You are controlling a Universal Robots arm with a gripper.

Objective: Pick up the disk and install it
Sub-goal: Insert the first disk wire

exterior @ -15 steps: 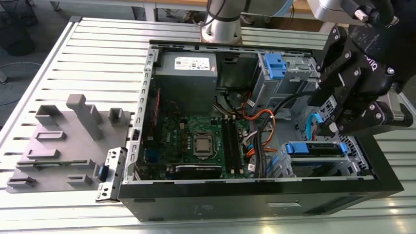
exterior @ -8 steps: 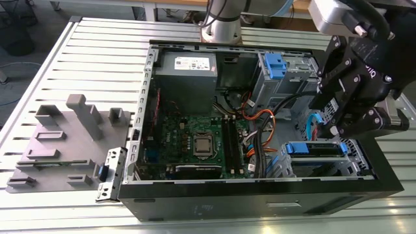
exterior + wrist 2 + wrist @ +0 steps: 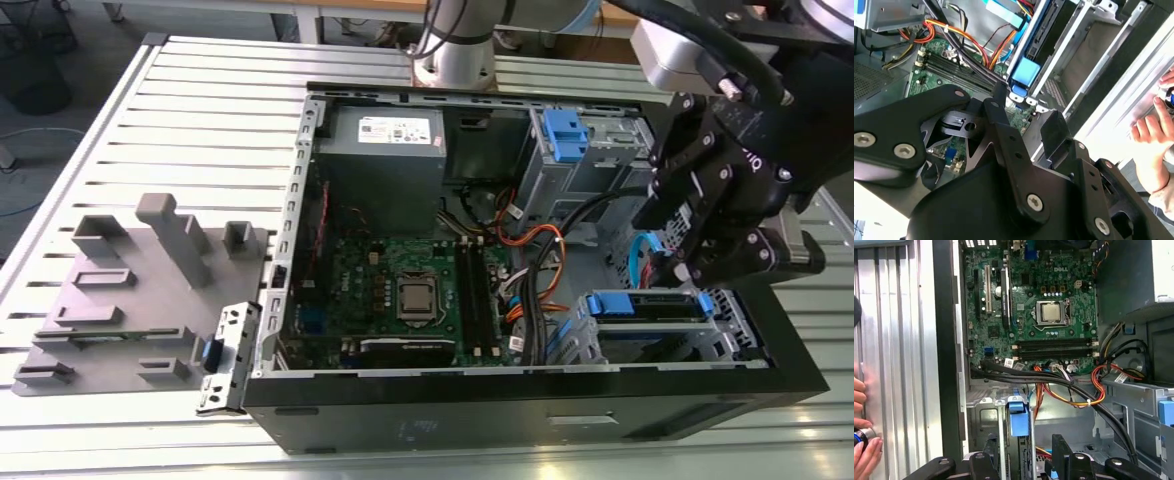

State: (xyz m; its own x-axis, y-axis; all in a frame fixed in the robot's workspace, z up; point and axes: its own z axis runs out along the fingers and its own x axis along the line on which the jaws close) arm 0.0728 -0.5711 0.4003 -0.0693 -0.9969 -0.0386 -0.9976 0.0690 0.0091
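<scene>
- The disk (image 3: 647, 304) is sitting in the drive cage (image 3: 731, 325) at the corner of the open PC case (image 3: 534, 420), so I'd say we're at the install end, not the pickup.
- The gripper (image 3: 1025, 452) hangs right over it, jaws apart, nothing clamped.
- My guess: any final push has to go straight along the cage, clear of the cables (image 3: 534, 250).
- Ribbed metal bench (image 3: 200, 120), a grey fixture (image 3: 134, 290) beside the case, and a person's hand (image 3: 864, 450) on the bench.
</scene>
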